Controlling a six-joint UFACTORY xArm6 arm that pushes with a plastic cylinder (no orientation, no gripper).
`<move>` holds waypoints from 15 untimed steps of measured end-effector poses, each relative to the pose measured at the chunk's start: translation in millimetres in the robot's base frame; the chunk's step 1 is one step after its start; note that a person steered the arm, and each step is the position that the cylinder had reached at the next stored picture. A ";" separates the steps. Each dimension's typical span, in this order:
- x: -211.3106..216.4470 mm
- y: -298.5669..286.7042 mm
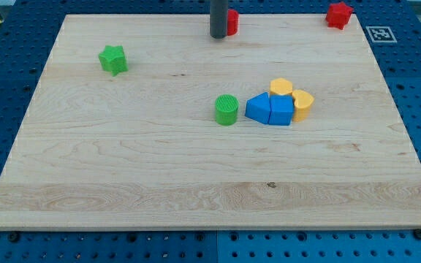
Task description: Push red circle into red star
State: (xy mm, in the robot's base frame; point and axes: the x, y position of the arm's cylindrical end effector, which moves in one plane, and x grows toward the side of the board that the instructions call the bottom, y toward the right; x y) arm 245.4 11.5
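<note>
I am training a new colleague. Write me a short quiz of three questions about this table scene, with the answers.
1. True or false: my tip stands on the view's left side of the red circle.
2. Which corner holds the red star? A view's top right; B view's bottom left.
3. Fill in: the green cylinder lies just left of the ___ blocks.

Key: 1 true; 2 A; 3 blue.

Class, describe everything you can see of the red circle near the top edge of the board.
Only part of the red circle shows: a small, bright red, plastic-looking block sitting flat on the wooden board at the view's top edge. The dark rod hides its left side, and my tip rests against or right beside it. The red star lies far to the view's right, apart from it.
</note>
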 end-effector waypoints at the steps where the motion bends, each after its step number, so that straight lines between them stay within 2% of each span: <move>1: -13.0 -8.5; 3: -38.5 -24.7; 10: -32.1 137.1; 12: -31.1 124.7; 15: 14.9 136.6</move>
State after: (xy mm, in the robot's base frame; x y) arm 260.3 148.1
